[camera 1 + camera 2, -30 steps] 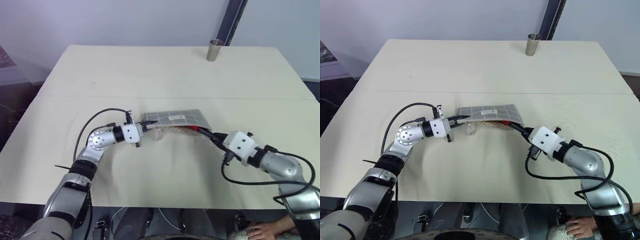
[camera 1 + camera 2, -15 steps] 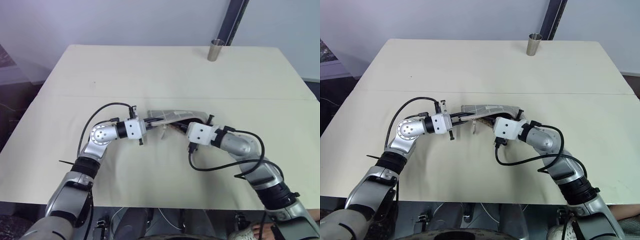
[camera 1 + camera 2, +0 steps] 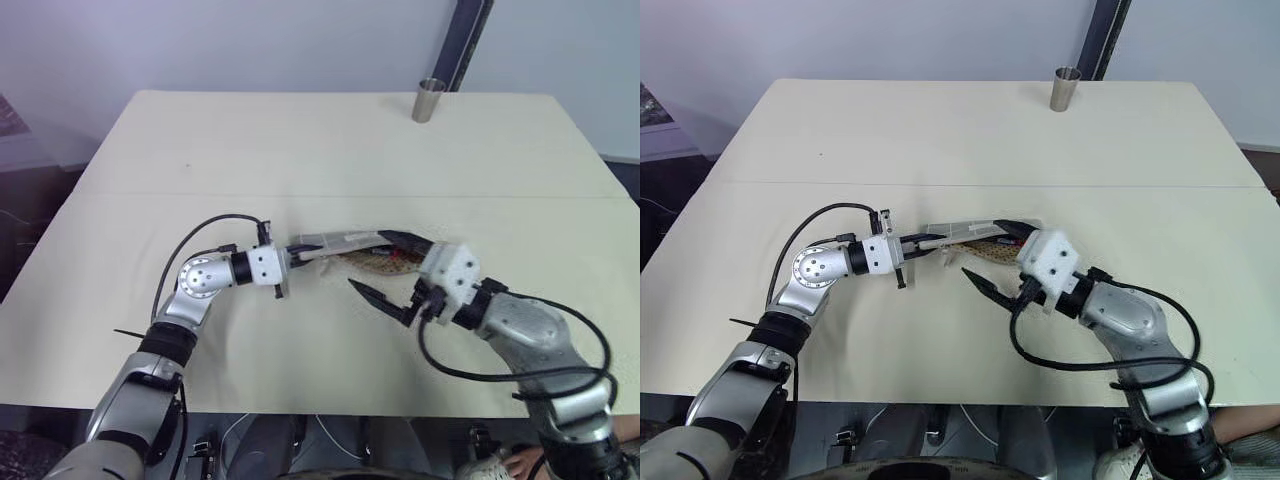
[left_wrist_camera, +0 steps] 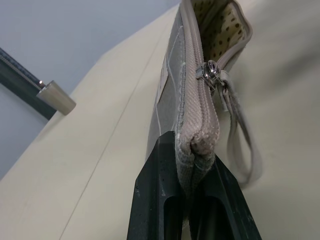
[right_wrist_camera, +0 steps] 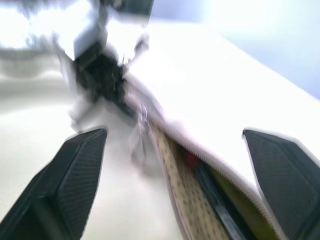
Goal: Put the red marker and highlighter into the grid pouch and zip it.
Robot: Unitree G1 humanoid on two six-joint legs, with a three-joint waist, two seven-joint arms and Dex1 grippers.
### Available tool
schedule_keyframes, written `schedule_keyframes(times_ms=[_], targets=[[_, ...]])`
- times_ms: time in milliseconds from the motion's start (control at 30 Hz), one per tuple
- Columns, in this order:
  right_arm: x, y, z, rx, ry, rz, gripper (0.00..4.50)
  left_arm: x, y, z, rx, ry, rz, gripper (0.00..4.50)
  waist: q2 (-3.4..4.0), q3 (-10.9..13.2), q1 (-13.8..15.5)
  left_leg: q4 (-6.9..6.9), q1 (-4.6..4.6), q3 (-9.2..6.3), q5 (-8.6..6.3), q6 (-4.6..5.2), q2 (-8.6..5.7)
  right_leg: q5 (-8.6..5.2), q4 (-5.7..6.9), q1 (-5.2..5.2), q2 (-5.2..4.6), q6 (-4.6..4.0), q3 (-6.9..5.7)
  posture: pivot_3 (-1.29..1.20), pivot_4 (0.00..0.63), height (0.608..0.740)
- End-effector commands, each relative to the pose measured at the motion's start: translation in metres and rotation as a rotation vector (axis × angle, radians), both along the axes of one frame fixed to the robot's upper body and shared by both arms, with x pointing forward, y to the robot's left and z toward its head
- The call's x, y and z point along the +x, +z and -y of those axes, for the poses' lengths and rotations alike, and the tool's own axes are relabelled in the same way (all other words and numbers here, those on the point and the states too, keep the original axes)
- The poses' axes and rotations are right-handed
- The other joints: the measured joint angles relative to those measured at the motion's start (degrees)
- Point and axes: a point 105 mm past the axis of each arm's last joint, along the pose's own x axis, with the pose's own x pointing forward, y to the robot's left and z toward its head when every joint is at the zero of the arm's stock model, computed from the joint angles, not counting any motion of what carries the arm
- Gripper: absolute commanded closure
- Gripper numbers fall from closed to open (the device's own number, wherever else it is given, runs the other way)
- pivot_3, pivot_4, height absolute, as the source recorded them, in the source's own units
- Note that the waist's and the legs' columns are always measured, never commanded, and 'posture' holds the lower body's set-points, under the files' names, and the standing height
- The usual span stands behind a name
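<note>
Currently the left claw (image 3: pixel 292 250) pinches the grid pouch (image 3: pixel 345 242); the right claw (image 3: pixel 390 268) gapes, risking snagging its open mouth.

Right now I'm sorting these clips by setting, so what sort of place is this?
Probably an indoor lab or test room: a large plain cream table, bare pale walls behind it, and little on it beyond a metal cup and the grid pouch.

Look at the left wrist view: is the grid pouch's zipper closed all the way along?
No: the grid pouch gapes open past the zipper slider, showing its dotted lining, while the left gripper pinches its end.
</note>
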Motion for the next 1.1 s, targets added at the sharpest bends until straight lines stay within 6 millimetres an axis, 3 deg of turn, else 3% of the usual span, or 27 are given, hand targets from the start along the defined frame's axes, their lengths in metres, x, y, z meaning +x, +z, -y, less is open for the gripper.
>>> schedule_keyframes(times_ms=[33, 100, 167, 300, 367, 467, 667, 767, 1000, 1100], targets=[[-0.017, -0.031, -0.006, 0.066, 0.057, -0.256, 0.03, -0.001, 0.013, 0.018, 0.01, -0.038, 0.054, 4.5, -0.05, 0.0, 0.1, 0.0, 0.0, -0.01, 0.0, 0.0, 0.0, -0.01, -0.01, 0.02, 0.0, -0.01, -0.01, 0.0, 0.15, 0.74], [-0.018, -0.065, -0.004, -0.003, 0.011, -0.384, 0.03, -0.003, 0.019, 0.027, 0.016, -0.061, 0.08, 4.5, -0.05, 0.0, 0.0, -0.01, -0.01, 0.0, 0.0, 0.0, 0.0, -0.01, -0.03, -0.01, -0.01, -0.01, -0.03, 0.0, 0.15, 0.74], [-0.017, -0.083, -0.005, -0.037, -0.016, -0.445, 0.03, -0.002, 0.023, 0.03, 0.02, -0.06, 0.092, 4.5, -0.05, 0.0, -0.1, -0.02, -0.02, 0.04, 0.0, 0.0, -0.01, 0.0, -0.04, -0.05, -0.02, 0.0, -0.01, 0.0, 0.15, 0.74], [0.014, -0.091, -0.003, 0.052, -0.169, -0.455, 0.03, 0.004, 0.027, 0.032, 0.014, -0.025, 0.085, 4.5, -0.01, 0.0, -0.5, -0.04, 0.01, 0.07, 0.01, -0.03, 0.08, 0.02, 0.02, -0.08, 0.05, 0.03, 0.03, 0.0, 0.15, 0.74], [0.03, -0.082, -0.01, 0.174, -0.198, -0.453, 0.03, 0.003, 0.028, 0.035, 0.027, -0.039, 0.098, 4.5, 0.01, 0.0, -0.6, -0.05, 0.04, 0.05, 0.03, -0.04, 0.11, 0.02, 0.05, -0.08, 0.12, 0.03, 0.03, 0.0, 0.15, 0.74], [0.031, -0.058, -0.033, 0.311, -0.084, -0.425, 0.03, 0.002, 0.03, 0.038, 0.068, -0.057, 0.15, 4.5, 0.01, 0.0, -0.4, -0.06, 0.02, 0.01, 0.09, 0.04, 0.1, 0.03, 0.05, -0.15, 0.16, 0.03, 0.03, 0.0, 0.15, 0.74], [0.041, -0.043, -0.053, 0.362, -0.02, -0.407, 0.03, 0.01, 0.036, 0.044, 0.073, -0.027, 0.175, 4.5, 0.01, 0.0, -0.1, -0.07, 0.0, 0.0, 0.09, 0.05, 0.03, 0.05, 0.03, -0.14, 0.12, 0.03, 0.03, 0.0, 0.15, 0.74], [0.044, -0.044, -0.057, 0.337, -0.017, -0.407, 0.88, 0.009, 0.034, 0.044, 0.075, -0.027, 0.182, 4.5, 0.02, 0.0, -0.2, -0.1, 0.01, 0.0, 0.09, 0.05, 0.05, 0.05, 0.05, -0.17, 0.14, 0.03, 0.02, 0.0, 0.15, 0.74], [0.048, -0.051, -0.041, 0.334, -0.086, -0.414, 4.48, 0.005, 0.034, 0.04, 0.057, -0.028, 0.189, 4.5, 0.02, 0.0, -0.3, -0.13, 0.0, 0.0, 0.1, 0.05, 0.06, 0.05, 0.06, -0.2, 0.15, 0.02, 0.03, 0.0, 0.15, 0.74], [0.047, -0.051, -0.023, 0.325, -0.13, -0.405, 4.48, 0.006, 0.032, 0.035, 0.057, -0.012, 0.187, 4.5, 0.02, 0.0, -0.2, -0.13, 0.0, 0.0, 0.1, 0.05, 0.06, 0.05, 0.06, -0.19, 0.15, 0.02, 0.03, 0.0, 0.15, 0.74]])
